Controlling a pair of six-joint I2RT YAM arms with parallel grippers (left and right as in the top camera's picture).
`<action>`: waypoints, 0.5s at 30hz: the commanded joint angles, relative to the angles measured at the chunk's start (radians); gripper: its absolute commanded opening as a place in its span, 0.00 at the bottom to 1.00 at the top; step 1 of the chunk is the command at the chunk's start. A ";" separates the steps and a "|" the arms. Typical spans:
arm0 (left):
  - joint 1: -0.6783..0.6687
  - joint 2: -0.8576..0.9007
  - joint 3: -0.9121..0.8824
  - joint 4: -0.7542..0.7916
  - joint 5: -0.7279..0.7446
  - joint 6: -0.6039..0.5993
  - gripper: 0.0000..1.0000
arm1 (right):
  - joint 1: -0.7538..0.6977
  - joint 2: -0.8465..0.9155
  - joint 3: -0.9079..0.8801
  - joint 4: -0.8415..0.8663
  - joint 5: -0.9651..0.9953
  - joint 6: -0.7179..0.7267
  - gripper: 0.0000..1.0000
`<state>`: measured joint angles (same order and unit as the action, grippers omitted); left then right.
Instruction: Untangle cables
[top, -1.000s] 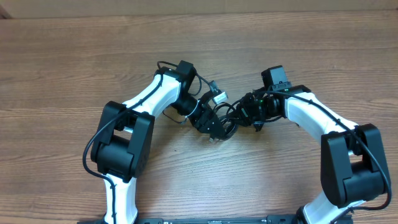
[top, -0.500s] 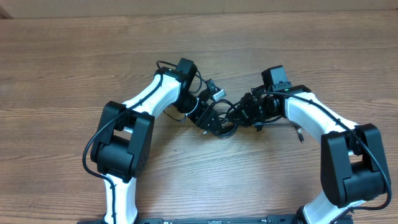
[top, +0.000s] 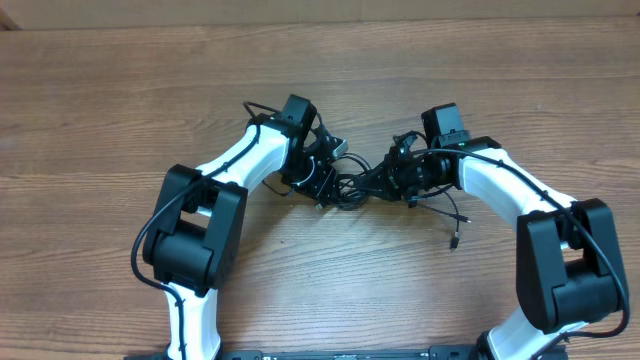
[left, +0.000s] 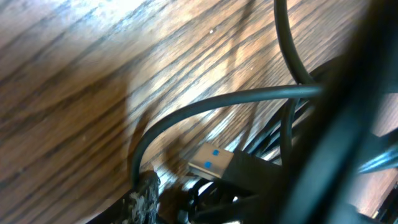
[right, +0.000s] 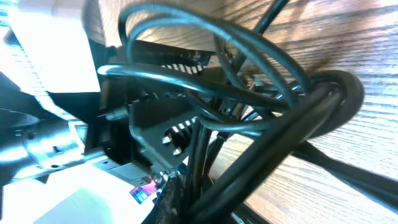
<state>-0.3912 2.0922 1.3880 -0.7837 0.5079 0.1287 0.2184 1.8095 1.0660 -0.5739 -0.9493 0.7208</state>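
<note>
The cables are thin black cords bunched in a tangle between my two grippers at the table's middle. My left gripper is buried in the tangle's left side. In the left wrist view one worn finger shows, with a silver plug and cord loops just beside it; the other finger is hidden. My right gripper is shut on strands at the tangle's right side, and they run past its finger. Two loose cord ends trail onto the table below my right forearm.
Both white-and-black arms arch in from the near edge. Thicker black arm cables loop along the left arm. The wooden table stretches around the tangle.
The left jaws have narrowed and that gripper has drawn back to the left, stretching the tangle flatter. Two loose cord ends have dropped out and swung down below the right forearm.
</note>
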 joint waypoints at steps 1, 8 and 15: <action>0.011 0.028 -0.079 -0.007 -0.145 -0.032 0.43 | -0.035 -0.001 0.026 0.023 -0.104 -0.022 0.04; 0.011 0.028 -0.095 0.006 -0.153 -0.032 0.45 | -0.077 -0.001 0.026 0.042 -0.171 -0.023 0.04; 0.013 0.028 -0.095 0.003 -0.154 -0.032 0.46 | -0.100 -0.001 0.026 0.042 -0.100 -0.024 0.04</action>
<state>-0.3904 2.0701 1.3521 -0.7654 0.5011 0.1101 0.1432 1.8095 1.0660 -0.5411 -1.0569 0.7097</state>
